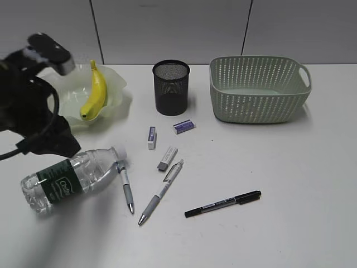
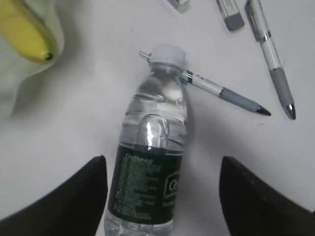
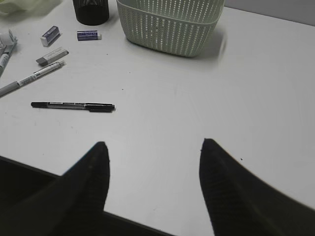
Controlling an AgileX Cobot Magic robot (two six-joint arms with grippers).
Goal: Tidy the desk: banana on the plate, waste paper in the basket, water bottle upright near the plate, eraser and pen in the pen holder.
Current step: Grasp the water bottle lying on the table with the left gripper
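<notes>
Black fingers (image 2: pixel 64 196) of the left gripper (image 2: pixel 162 196) stand spread, grasping nothing, astride the water bottle (image 2: pixel 152 162); it lies flat on the desk (image 1: pixel 290 184), long axis running away between them, cap far; right gripper (image 3: pixel 152 182), also spread and empty, hangs well apart.

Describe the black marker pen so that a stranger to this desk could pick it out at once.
Start at the green perforated basket at the back right, then come forward across the bare white desk. The black marker pen lies there alone, apart from the rest. It is mostly black, while the two other pens nearby are silver-grey.
</notes>
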